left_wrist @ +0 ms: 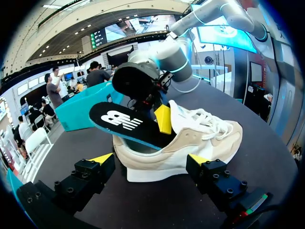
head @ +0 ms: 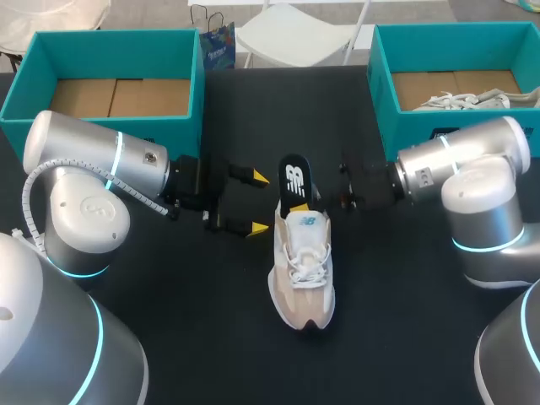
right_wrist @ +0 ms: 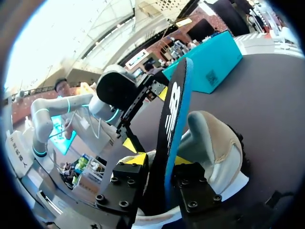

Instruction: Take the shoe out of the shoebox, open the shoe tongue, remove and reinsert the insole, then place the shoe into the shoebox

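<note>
A: Looking down from the head camera, where's the shoe [head: 302,270]?
B: Middle of the table [head: 396,321], insole [head: 294,181] standing from its heel, between the right gripper's opening fingers.
A: Left wrist?
B: There the left gripper [left_wrist: 150,160] is spread wide, heel just ahead.
A: Right wrist?
B: Its fingers [right_wrist: 138,159] are parted around the upright insole.

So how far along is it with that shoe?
Done: the beige and white laced trainer is out, on the black table. In hand: the right gripper is opening around the black insole, which sticks up from the heel; whether coming out or going back, I cannot tell. The left gripper is open beside it. Left: boxing the trainer in a teal shoebox.
</note>
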You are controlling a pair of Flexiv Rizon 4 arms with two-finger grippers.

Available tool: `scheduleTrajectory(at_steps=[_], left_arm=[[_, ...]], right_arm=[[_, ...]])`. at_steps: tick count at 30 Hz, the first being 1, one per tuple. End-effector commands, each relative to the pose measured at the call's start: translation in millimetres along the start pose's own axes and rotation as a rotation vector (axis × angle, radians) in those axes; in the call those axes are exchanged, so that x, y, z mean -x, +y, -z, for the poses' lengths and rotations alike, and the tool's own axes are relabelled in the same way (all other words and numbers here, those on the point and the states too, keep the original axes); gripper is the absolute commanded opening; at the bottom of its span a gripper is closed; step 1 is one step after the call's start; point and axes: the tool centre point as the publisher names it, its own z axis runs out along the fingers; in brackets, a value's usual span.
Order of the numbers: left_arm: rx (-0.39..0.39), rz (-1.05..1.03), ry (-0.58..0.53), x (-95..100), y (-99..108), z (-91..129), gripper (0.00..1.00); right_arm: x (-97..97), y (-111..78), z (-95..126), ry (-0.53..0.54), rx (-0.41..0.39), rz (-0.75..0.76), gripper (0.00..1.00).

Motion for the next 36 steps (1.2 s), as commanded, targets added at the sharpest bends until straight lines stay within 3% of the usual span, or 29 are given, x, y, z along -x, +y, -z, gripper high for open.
scheduleTrajectory(at_steps=[1, 4, 5, 6, 20, 36], left_arm=[[0.003, -0.001, 0.001, 0.0, -1, -1, 1.0], [0.003, -0.001, 0.001, 0.0, -1, -1, 1.0], [0.003, -0.001, 0.001, 0.0, -1, -1, 1.0], [0.003, -0.001, 0.001, 0.0, -1, -1, 1.0], [0.003, -0.001, 0.001, 0.0, -1, -1, 1.0], [0.003, -0.001, 0.001, 0.0, -1, -1, 1.0]], right_arm=[[0.2, 13.7, 3, -0.006, -0.014, 0.019, 0.28], [4.4, 16.1, 1, -0.004, -0.015, 0.023, 0.25], [6.8, 15.7, 1, -0.002, -0.016, 0.023, 0.09], [9.0, 14.0, -1, 0.003, -0.026, 0.011, 0.0], [-1.2, -28.6, -7, 0.008, -0.111, -0.178, 0.0], [-5.5, -36.2, -8, 0.008, -0.112, -0.202, 0.0]])
